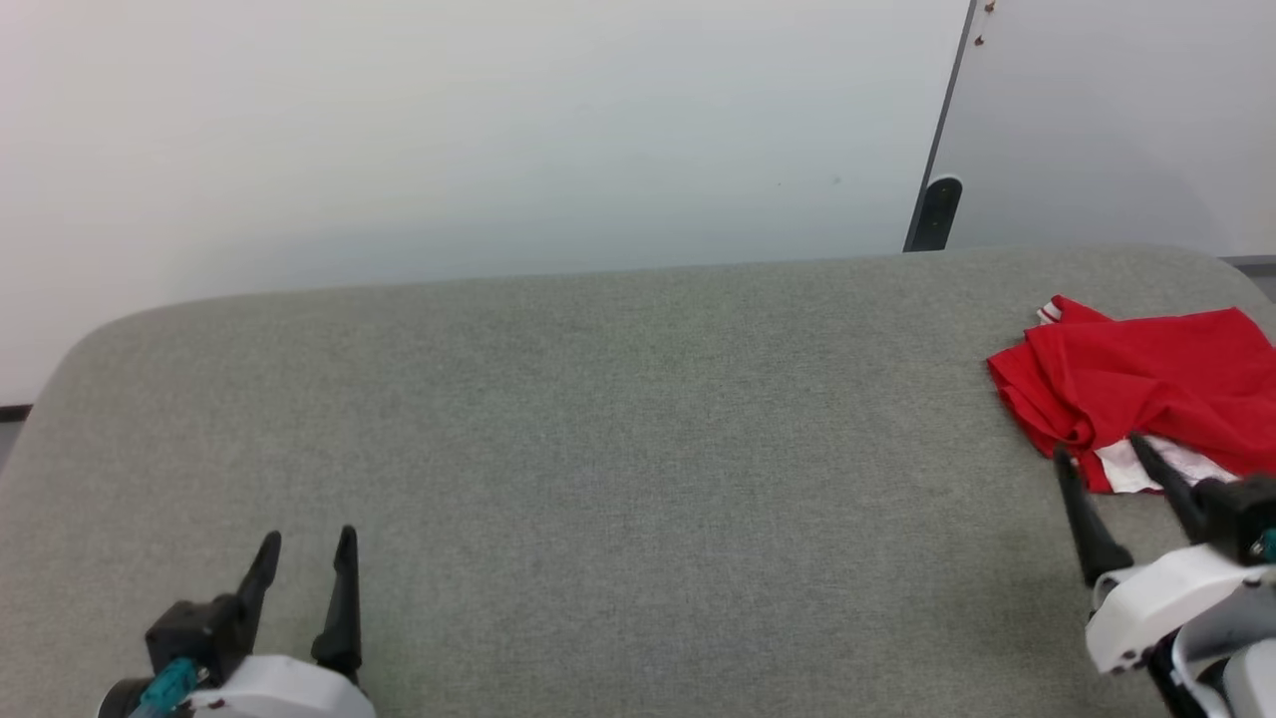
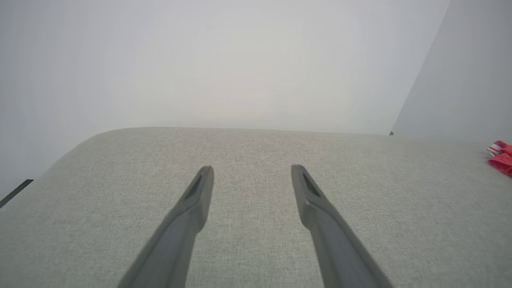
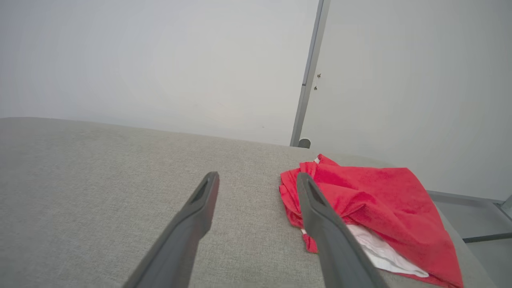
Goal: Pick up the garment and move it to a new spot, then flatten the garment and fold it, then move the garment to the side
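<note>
Crumpled red cloth T-shirt (image 1: 1136,374), white sleeve showing, lies on grey fabric-covered desk (image 1: 638,449) just ahead of right tool (image 1: 1099,449), fingers spread, empty; left tool (image 1: 309,536) also spread, empty, well apart from it.

No text, label or number can be read anywhere; the bunched red garment (image 1: 1146,369) shows only plain cloth facing up
</note>
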